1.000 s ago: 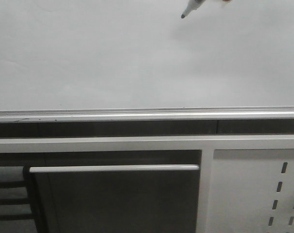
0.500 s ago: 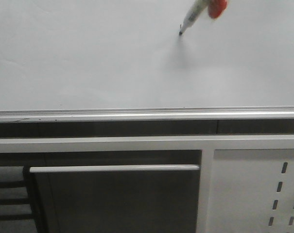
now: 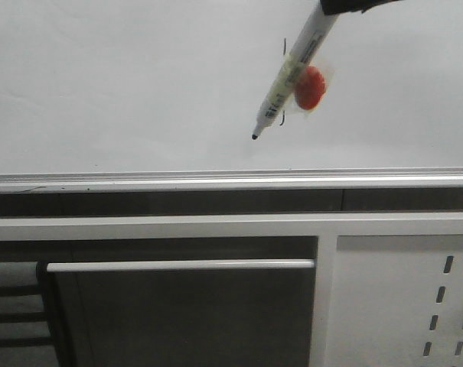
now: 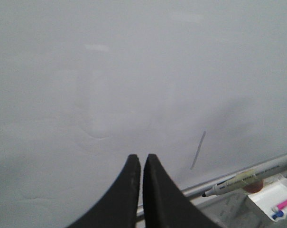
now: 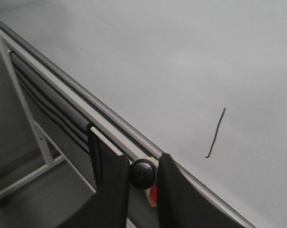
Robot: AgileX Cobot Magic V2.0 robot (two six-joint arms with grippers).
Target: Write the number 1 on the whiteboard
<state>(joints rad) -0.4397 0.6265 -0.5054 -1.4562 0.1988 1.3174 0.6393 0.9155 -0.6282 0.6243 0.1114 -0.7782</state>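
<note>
The whiteboard (image 3: 139, 84) fills the upper front view, with its silver rail (image 3: 216, 181) below. The number 1 (image 3: 284, 47), a thin black stroke, is partly hidden behind the white marker (image 3: 286, 76) with the red disc (image 3: 311, 86). My right gripper (image 3: 353, 4) at the top edge is shut on the marker; the tip points down-left, just left of the stroke's lower end. In the right wrist view my right gripper (image 5: 142, 164) clamps the marker's black end (image 5: 142, 173), with the number 1 (image 5: 215, 134) beyond. My left gripper (image 4: 139, 156) is shut and empty before the whiteboard (image 4: 110, 71), near the number 1 (image 4: 198, 149).
Below the rail are a white frame bar (image 3: 177, 227), a white handle bar (image 3: 177, 265) and a white perforated panel (image 3: 415, 306) at the lower right. A white tray (image 4: 278, 199) with small pink and blue items lies under the marker in the left wrist view. A stand leg (image 5: 20, 104) shows.
The marker has travelled down the board from near the top edge. A black stroke now stands where its tip passed, and the tip sits lower and left of the stroke's end.
</note>
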